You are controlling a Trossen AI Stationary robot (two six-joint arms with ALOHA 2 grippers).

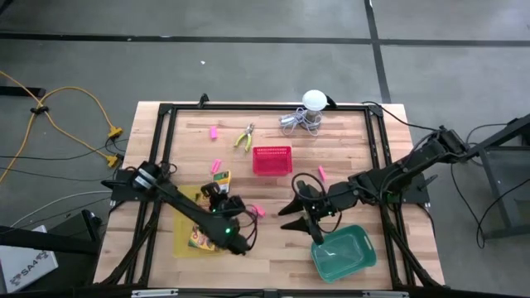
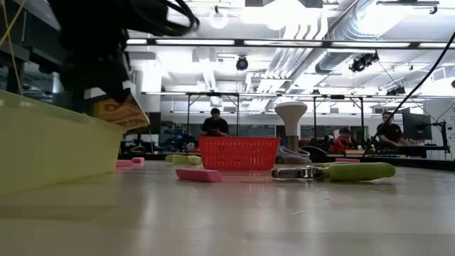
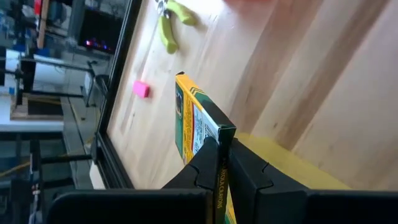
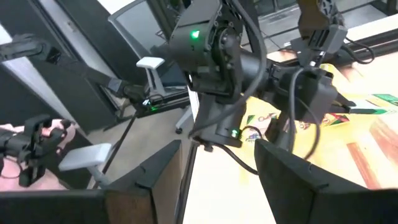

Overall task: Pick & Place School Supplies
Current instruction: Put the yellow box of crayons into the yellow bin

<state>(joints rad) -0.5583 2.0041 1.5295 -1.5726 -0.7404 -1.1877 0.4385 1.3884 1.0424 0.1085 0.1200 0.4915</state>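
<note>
my left pincer is clamped narrow on a crayon box over the yellow tray, ready to set it in, while my right pincer waits spread wide, empty, by the green tray.

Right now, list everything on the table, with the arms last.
Erasers: four, pink, scattered on the table.
Pliers: one, yellow-green handles, far side.
Crayon boxes: three, yellow-green; one held, two in yellow tray.
Basket: one, red, mid-table.
Yellow tray: one, near left side.
Green tray: one, near right side.
Lamp: one, white, with coiled wire, far edge.
Left fingers: shut on a crayon box by yellow tray.
Right fingers: open, empty, beside green tray.
</note>
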